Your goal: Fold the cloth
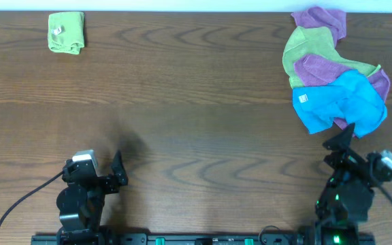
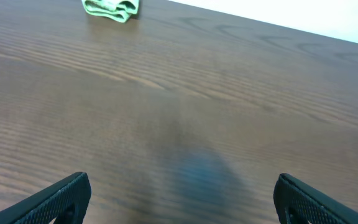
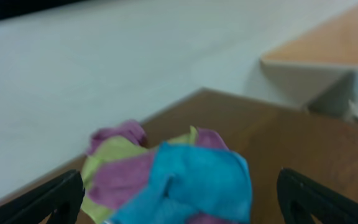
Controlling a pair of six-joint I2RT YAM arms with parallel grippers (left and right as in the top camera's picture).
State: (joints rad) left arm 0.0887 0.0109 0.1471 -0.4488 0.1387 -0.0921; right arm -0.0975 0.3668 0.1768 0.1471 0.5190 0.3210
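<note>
Pile of cloths at the far right of the wooden table, with the cloth, sky-blue terry, as the nearest and uppermost layer. It rests partly on a purple cloth and a lime-green cloth, and part of it lies directly on the table. The right gripper stands just short of its near edge with the fingers spread wide and nothing between them. The left gripper is well apart at the near left, also spread and empty. A folded lime-green cloth sits alone at the far left corner.

Hazards, as judged. Purple fabric shows from under the blue cloth's near hem and right side, so a pinch taken there would probably catch two layers and drag the pile along. The cloth is bunched and creased, so a fold begun before it is pulled clear and spread flat would likely lock in the wrinkles and leave its edges misaligned. Two of its corners lie exposed at the left end, but a grasp taken at mid-edge would let it hang unevenly.

Orientation. The long axis runs roughly left to right in the overhead view, dipping slightly toward the robot at the right end. The white tag lies face up at the left end, pointing toward the table's middle. Because the cloth is crumpled, this axis is only approximate.
</note>
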